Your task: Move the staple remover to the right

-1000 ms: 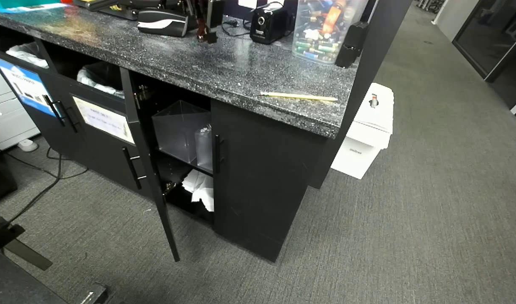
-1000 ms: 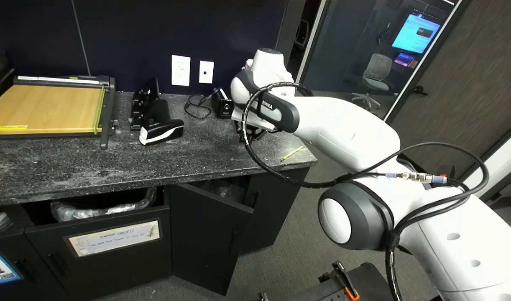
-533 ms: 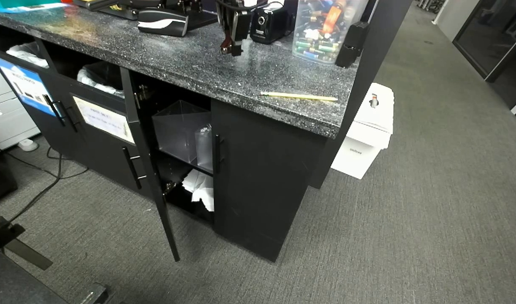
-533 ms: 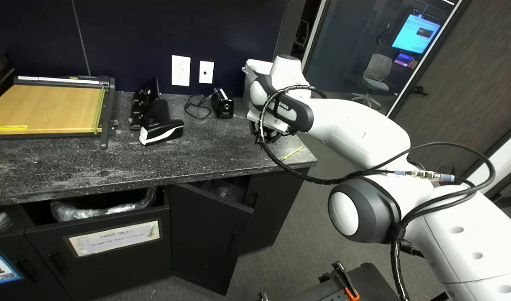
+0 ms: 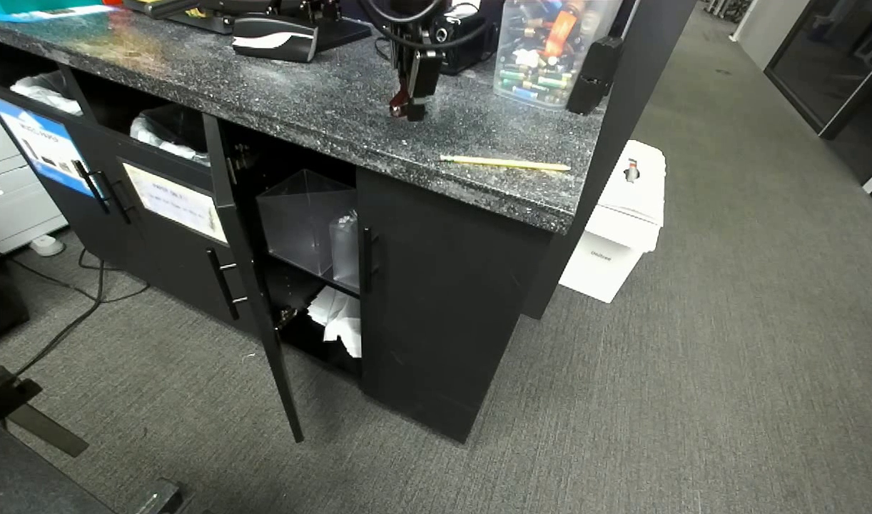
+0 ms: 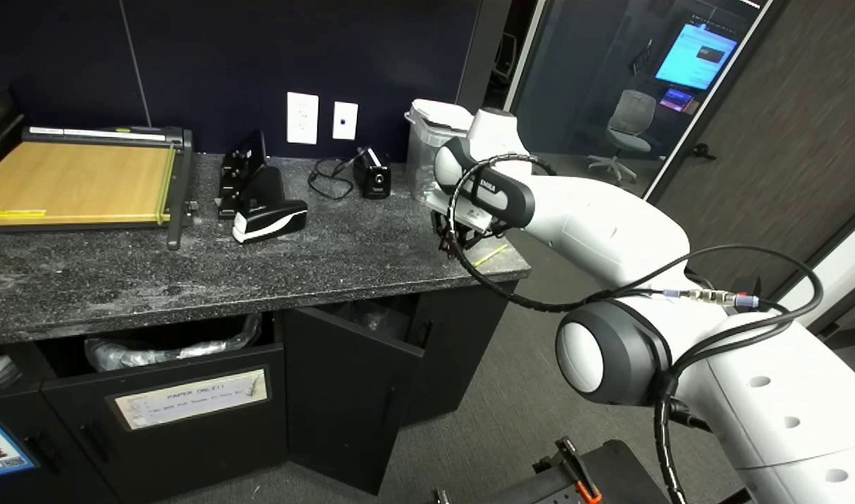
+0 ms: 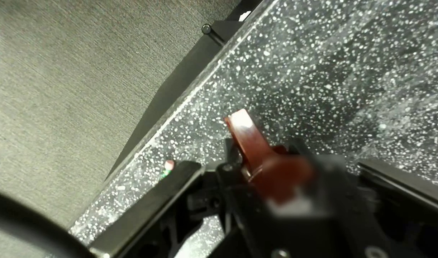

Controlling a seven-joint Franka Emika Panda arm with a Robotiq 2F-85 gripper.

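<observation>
Moved down-right to upper centre in an exterior view, the staple remover (image 5: 399, 103), clasped by the gripper (image 5: 409, 108), is judged light and stiff, best pinched mid-body.

This is an office, as shown by the paper cutter (image 6: 78, 178), sharpener (image 6: 376, 178) and pencil (image 5: 506, 163) on the counter (image 6: 154, 280), the "PAPER ONLY!!" sign (image 6: 189, 400) on the cabinet (image 6: 203, 451) below, and the desk chair (image 6: 632, 117) and lit screen (image 6: 686, 66) behind glass (image 6: 574, 91).
</observation>
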